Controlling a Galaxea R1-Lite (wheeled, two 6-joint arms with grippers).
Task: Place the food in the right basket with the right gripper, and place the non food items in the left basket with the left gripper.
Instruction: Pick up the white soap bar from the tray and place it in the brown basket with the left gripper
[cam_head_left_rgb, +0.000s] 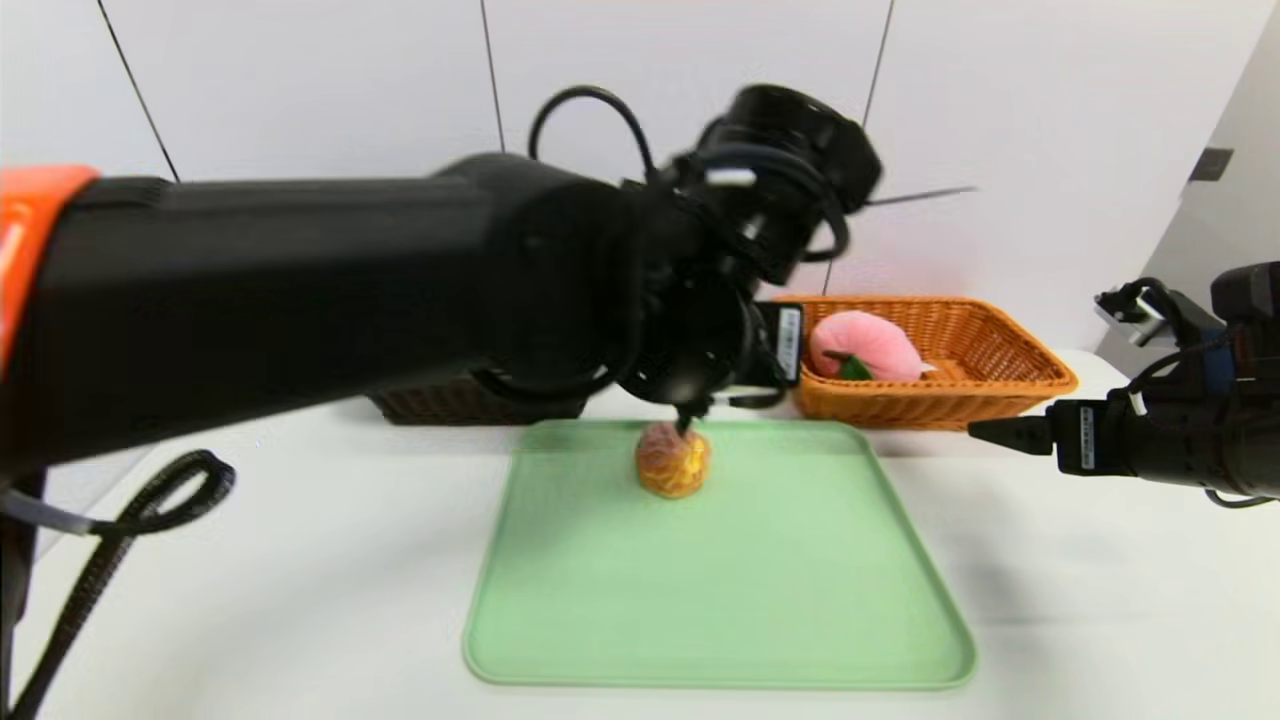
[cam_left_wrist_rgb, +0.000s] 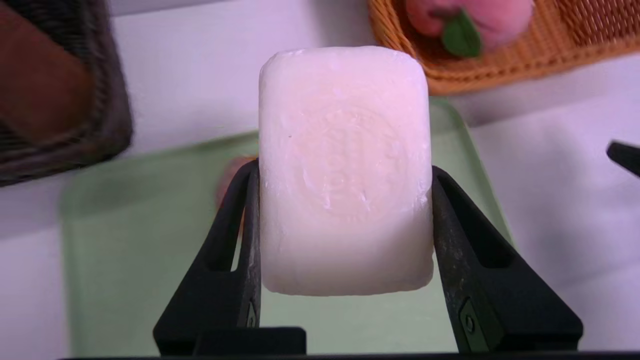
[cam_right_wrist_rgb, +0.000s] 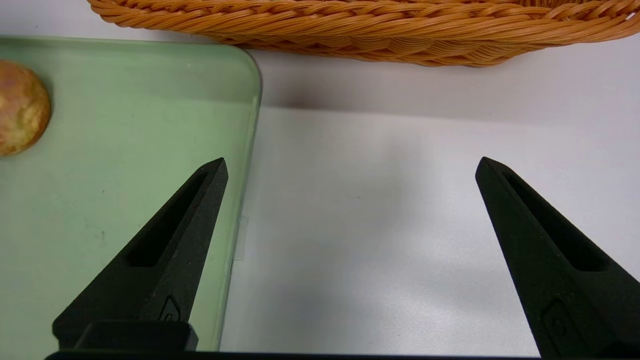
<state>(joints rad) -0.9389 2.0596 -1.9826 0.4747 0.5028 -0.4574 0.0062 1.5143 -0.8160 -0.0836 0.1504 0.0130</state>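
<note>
Left gripper (cam_left_wrist_rgb: 345, 172) raised above tray (cam_left_wrist_rgb: 150, 250), jaws clamping soap bar (cam_left_wrist_rgb: 345, 170).

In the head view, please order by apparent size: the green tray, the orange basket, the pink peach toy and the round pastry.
1. green tray
2. orange basket
3. pink peach toy
4. round pastry; it lies nearer than the peach, so their real sizes are unsure.
</note>
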